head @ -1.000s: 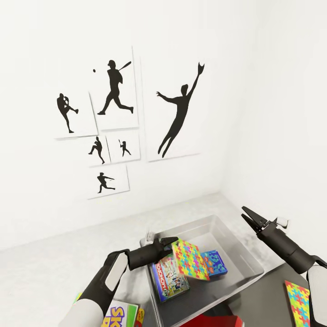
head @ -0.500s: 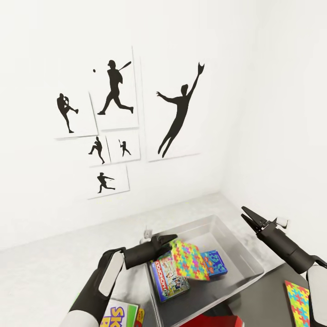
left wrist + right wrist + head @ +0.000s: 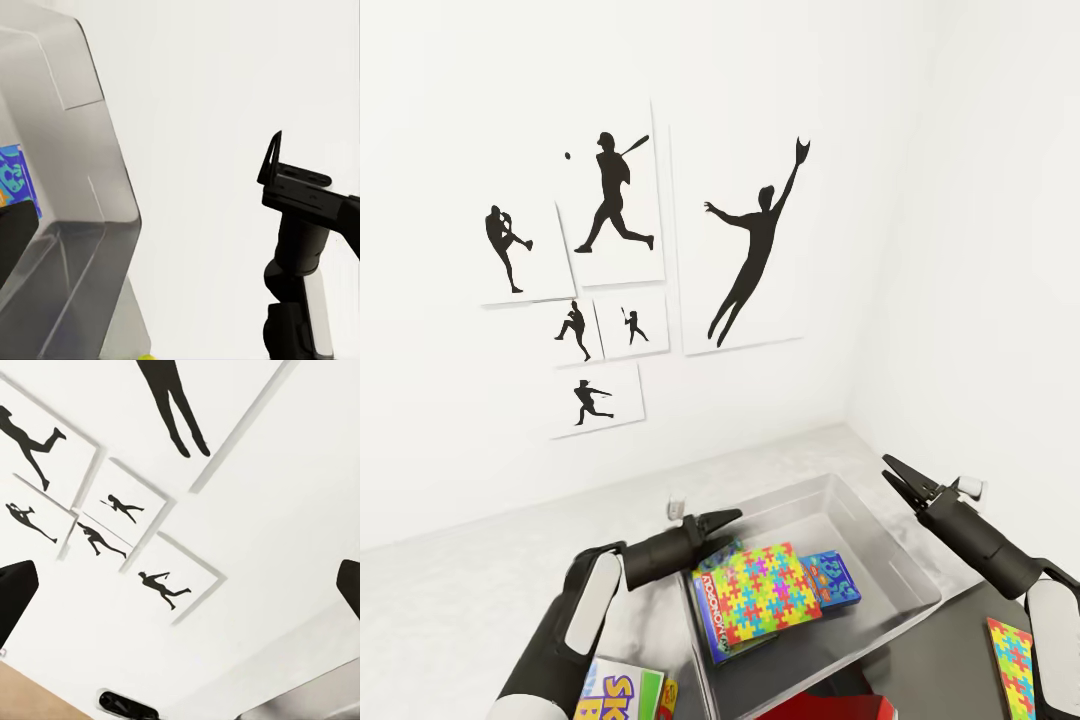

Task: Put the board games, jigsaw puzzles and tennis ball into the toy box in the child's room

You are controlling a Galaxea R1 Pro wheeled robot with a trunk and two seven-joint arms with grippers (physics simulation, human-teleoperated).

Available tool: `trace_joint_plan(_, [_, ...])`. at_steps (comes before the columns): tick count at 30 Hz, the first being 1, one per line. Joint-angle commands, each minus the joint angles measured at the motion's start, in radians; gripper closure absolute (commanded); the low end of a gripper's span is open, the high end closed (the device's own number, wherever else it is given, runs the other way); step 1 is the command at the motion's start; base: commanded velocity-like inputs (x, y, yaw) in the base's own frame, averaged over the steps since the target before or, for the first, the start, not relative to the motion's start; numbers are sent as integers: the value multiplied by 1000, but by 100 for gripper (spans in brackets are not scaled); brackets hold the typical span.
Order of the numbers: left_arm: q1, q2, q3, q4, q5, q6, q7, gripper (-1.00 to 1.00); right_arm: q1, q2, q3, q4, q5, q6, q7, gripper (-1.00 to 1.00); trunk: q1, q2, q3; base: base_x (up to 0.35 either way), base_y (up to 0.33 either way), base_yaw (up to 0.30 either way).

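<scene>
Down in the toy box [image 3: 905, 585], the jigsaw puzzle [image 3: 766, 592] lies flat, a square of bright yellow, pink, blue and green interlocking pieces, tilted a little and resting on top of the Monopoly box [image 3: 710, 612], whose red-edged side with white lettering peeks out along the left. Just beside it, towards the right of the box, sits the small blue board game [image 3: 830, 580], partly tucked under the puzzle's corner. The toy box is a shallow light grey tray with flared sides, standing on the pale bench [image 3: 480, 570] close to the white wall.

Left tool [image 3: 718, 519] hovers over the far-left corner of the toy box, its dark fingers spread wide and nothing between them. Right tool [image 3: 900, 478] hangs above the right side of the box, its 2 pointed fingers spread apart and empty; in the left wrist view that same right tool [image 3: 274, 159] stands against the white wall, past the grey flank of the box.

At the lower right edge of the head view, a 2nd jigsaw puzzle [image 3: 1014, 665] lies on a dark surface, same bright pattern, cut off by the frame. At the lower left, the Skip-Bo box [image 3: 622, 693] shows yellow and green with blue lettering. On the wall hang 6 white panels with black baseball silhouettes [image 3: 755, 240].
</scene>
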Motion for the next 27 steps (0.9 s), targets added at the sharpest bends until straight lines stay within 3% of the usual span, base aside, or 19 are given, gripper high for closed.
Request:
trace_joint_plan(1, [9, -1, 3, -28, -5, 21, -5, -100, -1, 0, -1, 0, 1, 4, 4, -100, 1, -2, -2, 0, 0, 0])
trace_joint_plan(5, [23, -1, 6, -101, -4, 66, -7, -100, -1, 0, -1, 0, 1, 4, 4, -100, 1, -2, -2, 0, 0, 0])
trace_joint_plan(8, [25, 15, 9, -151, 1, 79, -8, -100, -1, 0, -1, 0, 1, 4, 4, -100, 1, -2, -2, 0, 0, 0])
trace_joint_plan(12, [27, 65, 9, -224, 41, 86, -9, -100, -1, 0, 0, 0, 1, 4, 4, -100, 1, -2, -2, 0, 0, 0])
trace_joint_plan(14, [28, 108, 10, -257, 67, 88, -10, -100, -1, 0, 0, 0, 1, 4, 4, -100, 1, -2, -2, 0, 0, 0])
trace_joint_plan(15, [28, 151, 10, -282, 86, 89, -11, -100, -1, 0, 1, 0, 1, 4, 4, -100, 1, -2, -2, 0, 0, 0])
trace_joint_plan(17, [29, 275, 9, -316, 134, 89, -22, -100, -1, 0, 4, 0, 1, 4, 4, -100, 1, -2, -2, 0, 0, 0])
trace_joint_plan(18, [30, 312, 9, -320, 149, 89, -27, -100, -1, 0, 5, 0, 1, 4, 4, -100, 1, -2, -2, 0, 0, 0])
trace_joint_plan(19, [37, 387, 9, -323, 180, 89, -43, -100, -1, 0, 8, 0, 1, 4, 4, -100, 1, -2, -2, 0, 0, 0])
trace_joint_plan(20, [42, 424, 9, -320, 196, 89, -53, -100, -1, 0, 9, 0, 1, 4, 4, -100, 1, -2, -2, 0, 0, 0])
trace_joint_plan(21, [58, 493, 10, -309, 225, 86, -79, -100, -1, 0, 11, 0, 1, 4, 4, -100, 1, -2, -2, 0, 0, 0])
trace_joint_plan(22, [67, 523, 10, -302, 238, 85, -94, -100, -1, 0, 12, 0, 1, 4, 3, -100, 1, -2, -2, 0, 0, 0])
trace_joint_plan(23, [84, 576, 14, -285, 261, 82, -130, -100, -1, 0, 17, 0, 1, 4, 3, -100, 1, -2, -2, 0, 0, 0])
trace_joint_plan(25, [101, 630, 24, -259, 278, 78, -185, -100, -1, 0, 27, 0, 2, 3, 3, -100, 1, -2, -2, 0, 0, 0])
trace_joint_plan(27, [111, 659, 41, -238, 286, 74, -230, -100, -1, 0, 39, 0, 2, 2, 2, -100, 1, -2, -2, 0, 0, 0])
